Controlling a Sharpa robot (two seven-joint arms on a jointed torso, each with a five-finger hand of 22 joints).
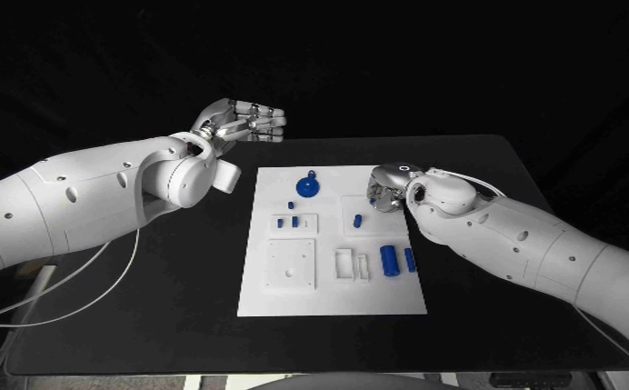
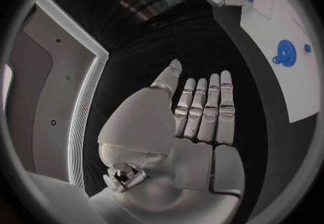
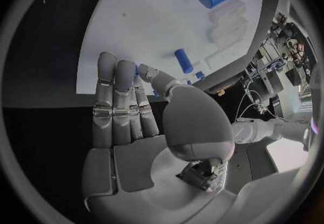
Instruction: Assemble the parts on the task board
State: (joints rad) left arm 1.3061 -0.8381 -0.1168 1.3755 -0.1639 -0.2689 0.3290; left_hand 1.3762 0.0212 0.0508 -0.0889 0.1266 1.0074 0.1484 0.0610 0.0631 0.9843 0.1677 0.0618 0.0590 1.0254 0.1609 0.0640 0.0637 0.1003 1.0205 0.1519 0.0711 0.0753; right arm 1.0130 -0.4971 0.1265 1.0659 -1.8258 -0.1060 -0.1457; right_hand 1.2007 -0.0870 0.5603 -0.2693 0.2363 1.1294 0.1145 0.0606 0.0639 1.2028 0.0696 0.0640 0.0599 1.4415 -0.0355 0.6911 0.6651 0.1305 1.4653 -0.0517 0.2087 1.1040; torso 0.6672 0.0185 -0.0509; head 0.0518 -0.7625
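Task board (image 1: 332,295): white, flat, with small blue parts (image 1: 389,260).
Right hand (image 1: 388,186): fingers bent, pressed together, a small blue part between thumb and fingertip.
Left hand (image 1: 241,122): fingers together, empty.

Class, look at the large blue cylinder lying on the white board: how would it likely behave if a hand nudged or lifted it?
The blue cylinder lies on its side on the flat board, so a sideways nudge would probably roll it. Its smooth round surface may slip in a loose pinch. It looks solid and stiff, unlikely to bend.
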